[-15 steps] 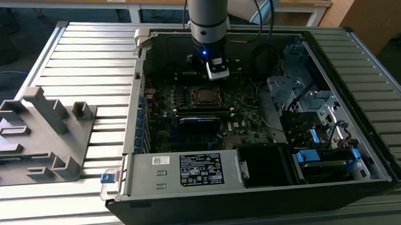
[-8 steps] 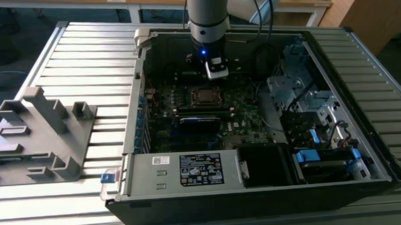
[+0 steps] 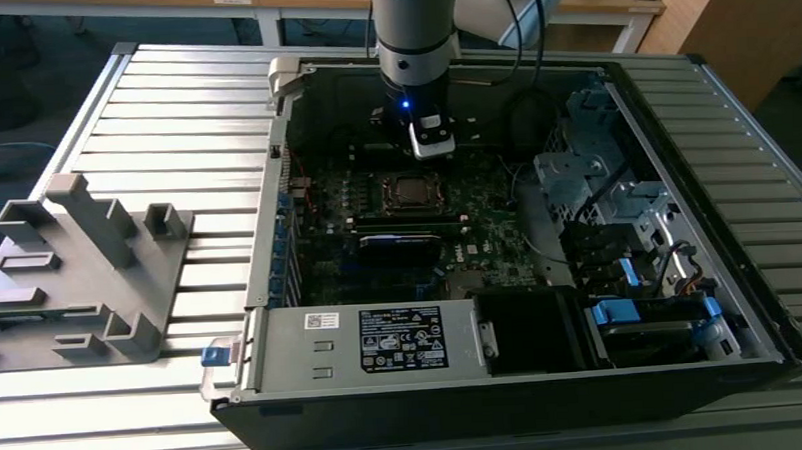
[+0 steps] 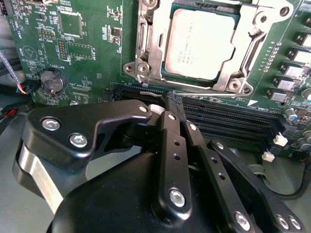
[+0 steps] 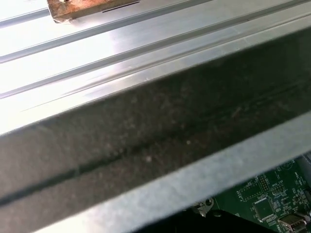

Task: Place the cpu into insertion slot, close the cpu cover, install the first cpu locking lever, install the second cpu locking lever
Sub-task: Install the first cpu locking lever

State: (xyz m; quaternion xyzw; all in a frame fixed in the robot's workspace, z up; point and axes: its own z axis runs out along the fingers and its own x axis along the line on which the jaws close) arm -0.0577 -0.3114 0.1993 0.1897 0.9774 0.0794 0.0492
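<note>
Open PC case on a slatted aluminium table, robot arm reaching in from above. The gripper hangs inside the case over the green board, near the cpu, w/ a blue light lit on the wrist.

Writing: a dark label w/ pale print and a small white sticker sit on the grey metal box at the case's near edge. Faint grey print lines cross the cpu top in the second wrist view.

The second wrist view gives detail the exterior view can't. The cpu, flat, square, dull silvery, is seated in the insertion slot, whose dark rim shows as a thin band round the chip. The cpu cover, a silvery frame w/ a big square window, lies down around it. The gripper's fingers run side by side, tips pressed together, nothing seen pinched, over the black memory slots just beside the socket. A coin cell sits on the board, well apart from the chip.

First wrist view: dark case wall, bright table slats, a corner of green board.

Exterior view's left: grey fixture on the table, apart from the case.
</note>
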